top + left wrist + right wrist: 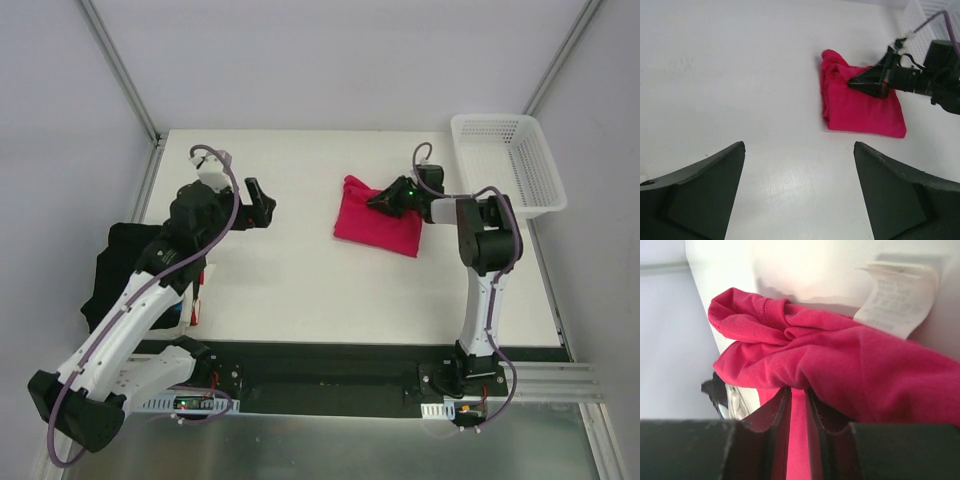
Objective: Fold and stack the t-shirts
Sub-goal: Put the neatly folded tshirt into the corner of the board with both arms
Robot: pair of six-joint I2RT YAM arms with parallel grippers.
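A white table (pixel 300 290) is seen from above, with two robot arms bolted at its near edge. A pink t-shirt (pixel 376 225) lies right of the table's centre, folded into a rough, soft rectangle. Its longer side runs across the table from left to right, with the right end angled slightly toward the arm bases. The far left corner is bunched into a rumpled lump, while the rest lies fairly flat and smooth.

The right claw (pixel 385 201) is set on the shirt's far edge. In its wrist camera the two dark fingers (pixel 776 422) are drawn narrow, and a fold of the pink knit cloth is pinched between them — the cloth is matte, creased, and heaped above the fingers. A ribbed band is seen in the heap, and a white printed label (pixel 900 297) sticks up behind it.

The left claw (pixel 262 205) is held over bare table, well apart from the shirt. Its dark wedge-shaped fingers (pixel 700 195) are spread wide, and nothing is held between them.

A black t-shirt (pixel 125 265) is draped in a loose pile at the table's left edge, beneath the left arm, with white and red cloth edges (pixel 197 303) showing beside it. A white plastic lattice basket (pixel 492 119) — rectangular, open-topped — sits at the far right corner.
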